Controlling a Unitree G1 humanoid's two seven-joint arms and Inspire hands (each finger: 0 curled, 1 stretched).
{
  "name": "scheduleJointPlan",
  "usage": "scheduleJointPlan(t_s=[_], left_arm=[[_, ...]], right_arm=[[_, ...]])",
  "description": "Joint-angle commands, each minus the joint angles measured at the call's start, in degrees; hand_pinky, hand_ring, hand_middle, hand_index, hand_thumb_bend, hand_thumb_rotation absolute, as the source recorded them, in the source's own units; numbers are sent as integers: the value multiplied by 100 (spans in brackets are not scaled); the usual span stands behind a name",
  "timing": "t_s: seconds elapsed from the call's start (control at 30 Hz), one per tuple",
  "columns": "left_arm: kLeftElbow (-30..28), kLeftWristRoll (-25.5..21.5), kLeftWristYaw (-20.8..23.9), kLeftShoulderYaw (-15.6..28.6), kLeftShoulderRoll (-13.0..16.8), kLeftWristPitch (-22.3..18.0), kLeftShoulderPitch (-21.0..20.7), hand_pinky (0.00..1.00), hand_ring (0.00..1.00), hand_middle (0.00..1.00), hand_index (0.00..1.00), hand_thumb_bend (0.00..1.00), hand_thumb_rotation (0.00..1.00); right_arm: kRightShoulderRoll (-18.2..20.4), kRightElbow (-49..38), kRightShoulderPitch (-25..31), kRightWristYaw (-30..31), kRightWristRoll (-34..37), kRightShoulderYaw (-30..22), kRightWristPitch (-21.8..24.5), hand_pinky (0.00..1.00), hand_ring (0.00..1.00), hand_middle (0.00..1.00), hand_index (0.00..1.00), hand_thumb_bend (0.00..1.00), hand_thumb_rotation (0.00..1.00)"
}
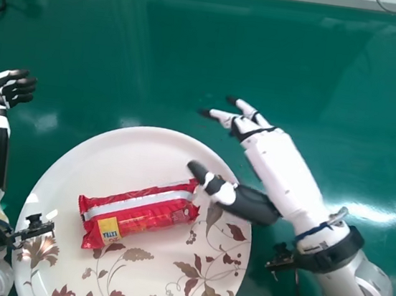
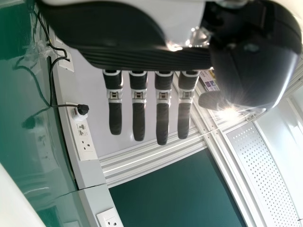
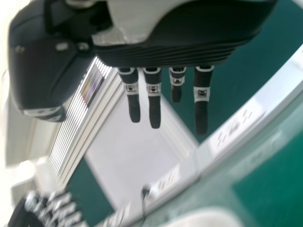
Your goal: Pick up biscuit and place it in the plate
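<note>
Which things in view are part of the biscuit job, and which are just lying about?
Job:
- biscuit, lying on the plate
- plate
- right hand, open, thumb over the plate

Just there:
- black cable, far left
- plug in the socket strip
- left hand, apparently idle
</note>
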Motion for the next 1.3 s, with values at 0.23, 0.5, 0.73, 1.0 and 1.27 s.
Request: scheduleJointPlan(t_s=[0.23,0.5,0.73,1.0,1.27], left_arm=[[351,-133,-89,169,101,-209,287,70,72,71,73,11,15],[417,-193,-137,237,154,-323,340,68,71,71,73,13,19],[178,-161,-129,261,131,-171,410,69,71,70,73,13,21],[112,-50,-77,232,42,-161,520,70,71,71,73,13,21],[73,216,22,157,-69,24,418,67,71,72,75,13,17]], right_arm=[[728,-260,633,-1006,-154,-449,187,48,62,75,78,58,64],[898,-77,720,-1341,-214,-482,199,56,68,75,77,54,60],[930,280,477,-1674,-328,-572,242,52,66,73,74,54,66],[876,637,346,-1979,-249,-663,85,51,65,72,73,40,63],[847,896,126,-2109,-232,-755,165,57,70,74,73,29,73]])
